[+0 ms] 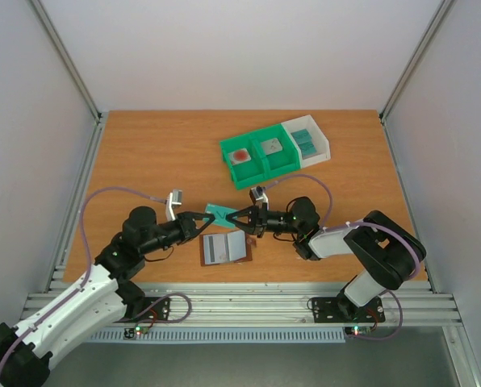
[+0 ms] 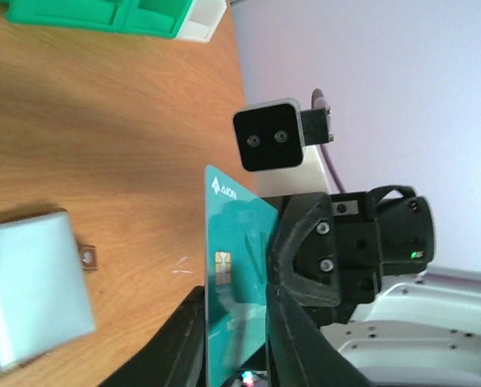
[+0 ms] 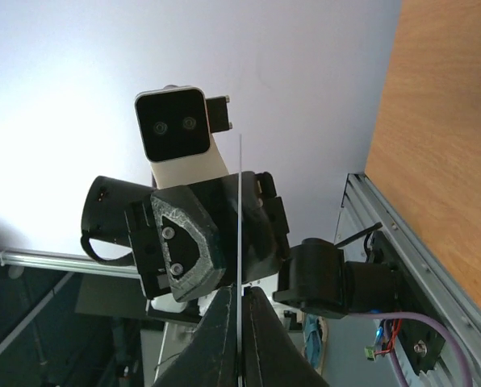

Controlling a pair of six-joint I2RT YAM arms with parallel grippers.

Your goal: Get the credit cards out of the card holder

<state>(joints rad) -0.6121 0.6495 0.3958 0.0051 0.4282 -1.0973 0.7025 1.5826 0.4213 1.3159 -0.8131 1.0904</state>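
Credit card (image 1: 221, 213), the teal one, is up in the air between the two hands. It is well above the open card holder (image 1: 226, 247), which lies flat on the worktop (image 1: 144, 161).

The right hand (image 3: 240, 310) is almost closed, pinching the card by its flat faces (from its own camera the card is only a thin line). The left hand (image 2: 234, 330) has a finger by each flat face of the card. I cannot tell if it is squeezing or just sitting around it.

This looks like a pass from one hand to the other. To do it well, one hand should hold on tight until the other has a sure grip. Then the hand that lets go should open slowly and back straight away, with no twist.

The card's long side runs from hand to hand, along the near edge of the worktop. Its printed end points at the left hand, and its chip is nearer the left.
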